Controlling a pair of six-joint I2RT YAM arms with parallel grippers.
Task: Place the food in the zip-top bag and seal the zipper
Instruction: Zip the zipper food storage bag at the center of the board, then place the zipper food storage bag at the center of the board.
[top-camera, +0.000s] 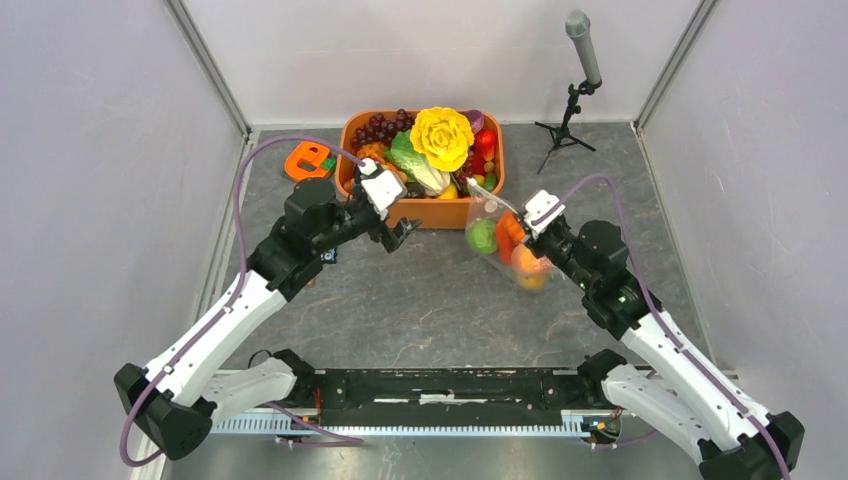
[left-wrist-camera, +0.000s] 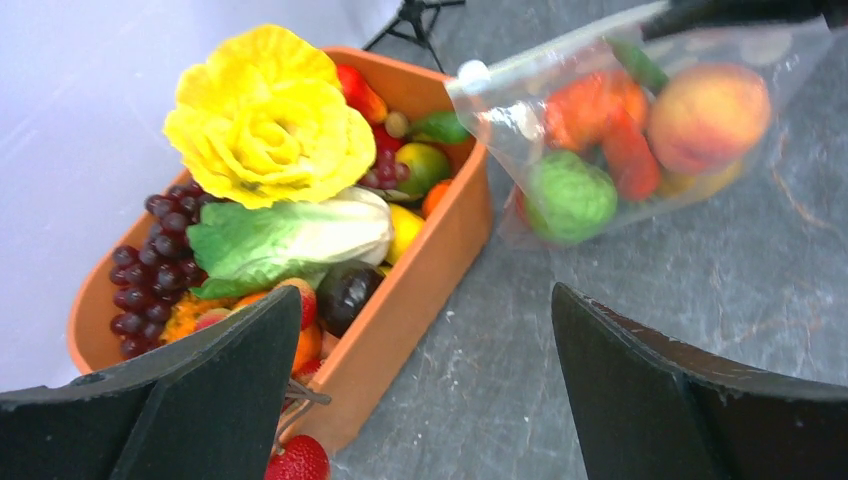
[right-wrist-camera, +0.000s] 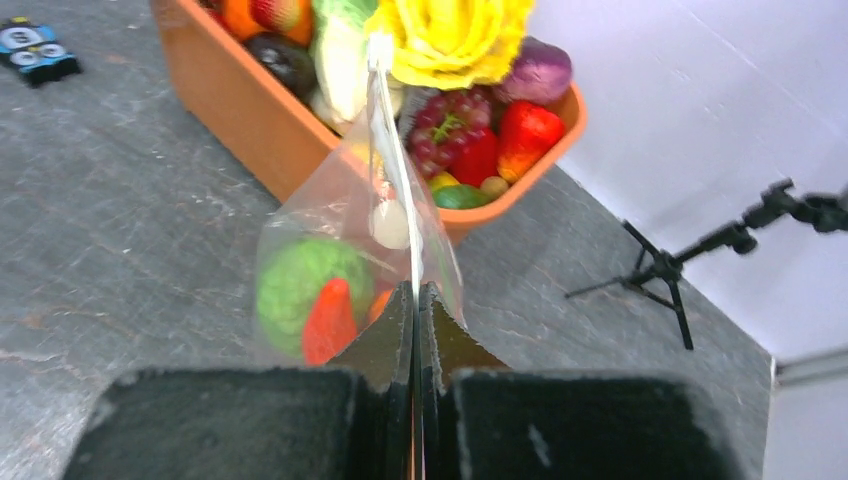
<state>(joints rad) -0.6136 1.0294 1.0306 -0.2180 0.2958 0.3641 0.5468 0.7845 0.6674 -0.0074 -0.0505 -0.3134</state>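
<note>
In the top view we see the right gripper (top-camera: 528, 222) at centre right of the frame, its fingers pressed together and pinching the zipper (top-camera: 495, 205) of the zip-top bag (top-camera: 505, 250). The bag lies just right of the orange tub (top-camera: 425, 213), near its right corner. In the right wrist view the two black fingers (right-wrist-camera: 385, 345) meet at bottom centre, and the whitish zipper (right-wrist-camera: 393, 140) runs straight up from between them as a thin line seen edge-on. We cannot tell whether it is sealed along its whole length. The bag (right-wrist-camera: 300, 215) bulges to the left of that line and holds a round green piece (right-wrist-camera: 295, 280) and an orange-red piece (right-wrist-camera: 328, 322). The left wrist view shows the same bag (left-wrist-camera: 520, 130) at upper right, with a peach-coloured fruit (left-wrist-camera: 708, 115) at its right end, the round green piece (left-wrist-camera: 570, 195) lower left and orange-red pieces (left-wrist-camera: 605, 115) between them. We cannot tell whether the bag's underside rests on the grey table (left-wrist-camera: 700, 270). The left gripper (top-camera: 397, 236) hangs at centre left of the top view, just in front of the tub's near wall. Its jaws are spread wide and hold nothing, and its dark fingers (left-wrist-camera: 200, 400) fill both lower corners of its own view. The tub (left-wrist-camera: 430, 290) at left of that view is heaped with a yellow ruffled head (left-wrist-camera: 270, 115), a lettuce leaf (left-wrist-camera: 290, 240) and dark grapes (left-wrist-camera: 160, 260). A microphone stand (top-camera: 575, 90) stands at upper right of the top view.
</note>
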